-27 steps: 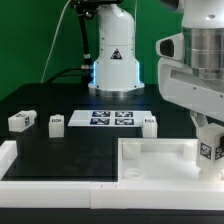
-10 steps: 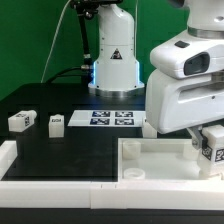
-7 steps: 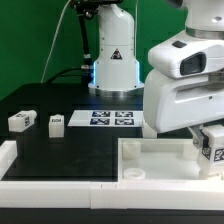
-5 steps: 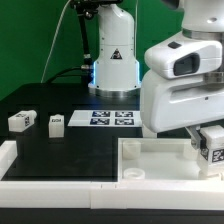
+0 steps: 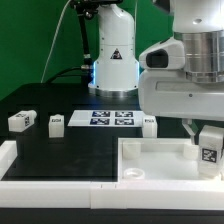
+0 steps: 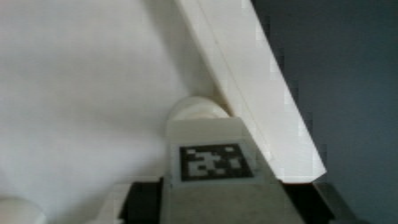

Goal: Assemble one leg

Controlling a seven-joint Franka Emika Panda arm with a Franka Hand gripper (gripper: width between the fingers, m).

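Where the leg is: the leg stands in the corner of the tray on the exterior view's right, close beside the raised wall.
Hand: the hand pinches the leg, a dark finger on either side in the wrist view.
Leg from hand: straight below, between the fingers.
Long axis: upright, in line with the fingers; rounded end down, tagged face toward the exterior camera.
Contact with tray: yes.
Next move, likely: letting go of the leg in that corner.
Counter: the counter carries other loose legs, well apart.
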